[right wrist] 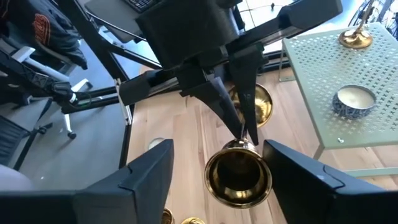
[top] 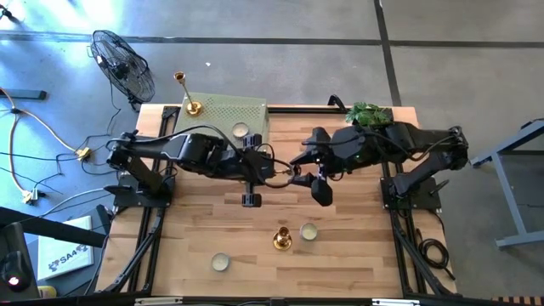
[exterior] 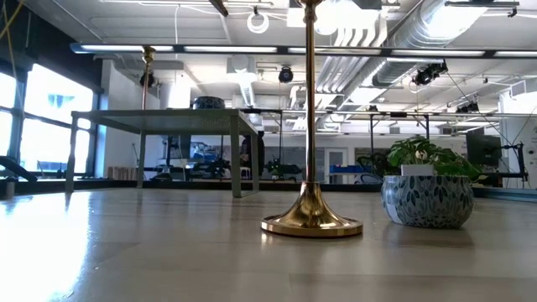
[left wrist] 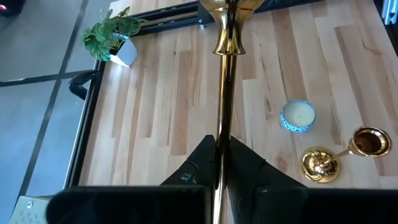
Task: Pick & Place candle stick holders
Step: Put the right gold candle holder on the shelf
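- The left gripper (left wrist: 222, 163) sits over the table's (top: 195, 229) middle, its fingers (right wrist: 245, 102) clamped on the stem of a tall candlestick (left wrist: 225, 93) held tilted, above the wood.
- In the right wrist view, that candlestick's cup (right wrist: 238, 177) points toward the camera, with its round base (right wrist: 258, 106) behind the left fingers.
- The right gripper (right wrist: 214, 180) faces it at the centre, jaws apart, 1 finger (right wrist: 146, 177) on either side of the cup and clear of it.
- A 2nd candlestick (top: 282, 239) stands upright near the table's front edge, just beside a small candle (top: 308, 231) in a blue patterned tin.
- In the low view this 2nd candlestick (exterior: 311, 126) fills the middle, its domed base flat on the wood.
- A 3rd candlestick (top: 189, 95) stands on the left corner of a green perforated stand (top: 229, 110) at the table's back.
- A 2nd tin candle (top: 241, 130) rests on that stand, near its front edge.
- A 3rd tin candle (top: 220, 263) lies toward the front left of the table.
- A potted plant (top: 370, 114) sits at the back right, by the right arm.
- A fan (top: 123, 64) stands on the floor beyond the back left corner.
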### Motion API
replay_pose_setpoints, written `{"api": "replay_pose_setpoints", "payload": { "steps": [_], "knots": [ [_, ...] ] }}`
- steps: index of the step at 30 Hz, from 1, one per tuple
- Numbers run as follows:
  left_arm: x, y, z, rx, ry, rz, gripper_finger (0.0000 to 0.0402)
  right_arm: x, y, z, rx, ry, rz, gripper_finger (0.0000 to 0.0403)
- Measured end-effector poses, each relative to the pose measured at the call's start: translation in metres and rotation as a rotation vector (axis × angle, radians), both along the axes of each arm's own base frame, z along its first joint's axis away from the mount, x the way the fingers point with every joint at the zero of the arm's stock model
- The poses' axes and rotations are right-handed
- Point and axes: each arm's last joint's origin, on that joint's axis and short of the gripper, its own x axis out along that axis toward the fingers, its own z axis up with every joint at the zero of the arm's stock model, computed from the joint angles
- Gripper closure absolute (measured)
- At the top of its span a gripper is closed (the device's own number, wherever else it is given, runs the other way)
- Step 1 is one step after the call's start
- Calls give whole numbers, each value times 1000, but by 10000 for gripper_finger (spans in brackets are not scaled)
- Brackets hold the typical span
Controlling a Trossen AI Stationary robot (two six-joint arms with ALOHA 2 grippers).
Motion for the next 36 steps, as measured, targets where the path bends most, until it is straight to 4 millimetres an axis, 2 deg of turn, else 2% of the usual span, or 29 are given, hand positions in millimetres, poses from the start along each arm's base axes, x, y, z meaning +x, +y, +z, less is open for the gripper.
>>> {"api": "replay_pose_setpoints", "payload": {
  "steps": [10,24,27,30,36],
  "knots": [
    [0,0,0,-3,2,4,390,-2,0,2,1,-14,11,124],
    [-2,2,-1,12,11,39,390,-28,-3,22,20,-95,31,118],
    [-15,5,7,5,-1,70,390,-42,-1,30,28,-127,46,118],
    [-38,10,27,-25,-79,93,389,-57,3,37,36,-150,74,118],
    [-106,19,73,-59,-300,139,388,-86,17,46,-9,-188,60,118]
  ]
}}
